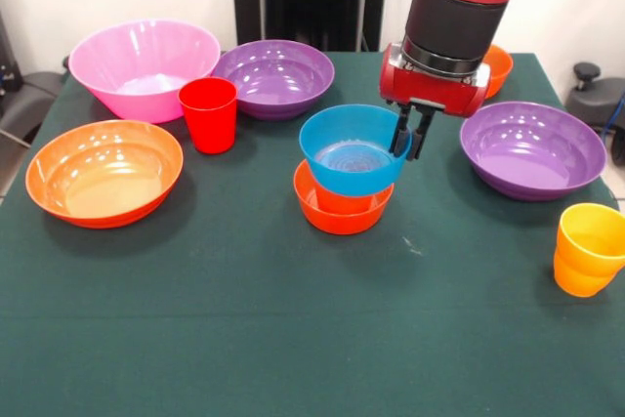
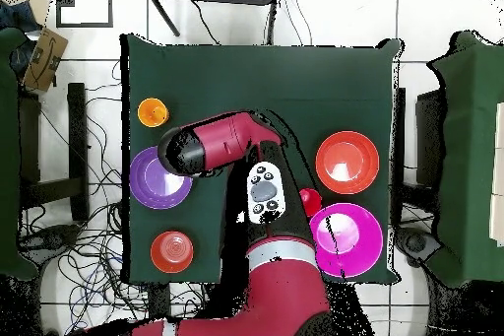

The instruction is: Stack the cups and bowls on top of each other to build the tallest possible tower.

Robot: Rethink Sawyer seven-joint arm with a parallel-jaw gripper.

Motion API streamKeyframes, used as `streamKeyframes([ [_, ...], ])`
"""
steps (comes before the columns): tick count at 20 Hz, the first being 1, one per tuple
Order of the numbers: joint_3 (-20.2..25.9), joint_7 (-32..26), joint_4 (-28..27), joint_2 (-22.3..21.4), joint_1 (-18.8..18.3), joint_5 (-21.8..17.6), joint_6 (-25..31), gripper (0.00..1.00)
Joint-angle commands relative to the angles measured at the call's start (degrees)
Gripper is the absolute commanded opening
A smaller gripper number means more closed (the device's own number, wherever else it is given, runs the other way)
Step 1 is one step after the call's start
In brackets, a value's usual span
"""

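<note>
My gripper (image 1: 409, 146) is shut on the right rim of the small blue bowl (image 1: 352, 151), one finger inside and one outside. The blue bowl is held slightly tilted above a small orange bowl (image 1: 342, 212) at the table's middle. A red cup (image 1: 209, 114) stands upright to their left. A yellow-orange cup (image 1: 589, 247) stands at the right edge and seems nested in an orange one. Wide purple bowls lie at the back (image 1: 275, 75) and at the right (image 1: 532, 148). In the overhead view my arm (image 2: 221, 145) hides the gripper and the blue bowl.
A large pink bowl (image 1: 145, 65) and a large orange bowl (image 1: 104, 171) lie at the left. Another small orange bowl (image 1: 498, 67) shows behind my arm. Overhead, the pink (image 2: 346, 240) and large orange (image 2: 346, 162) bowls are on the right and a purple bowl (image 2: 157, 179) is on the left.
</note>
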Motion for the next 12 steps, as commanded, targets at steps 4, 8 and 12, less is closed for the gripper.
streamKeyframes([
  [4,1.9,-5.3,3.0,4.0,0.3,-5.3,-2.3,0.00],
  [8,1.9,-5.3,3.2,4.1,0.3,-5.3,-2.2,0.00],
  [12,1.7,-5.2,3.1,4.0,0.2,-5.3,-2.0,0.00],
])
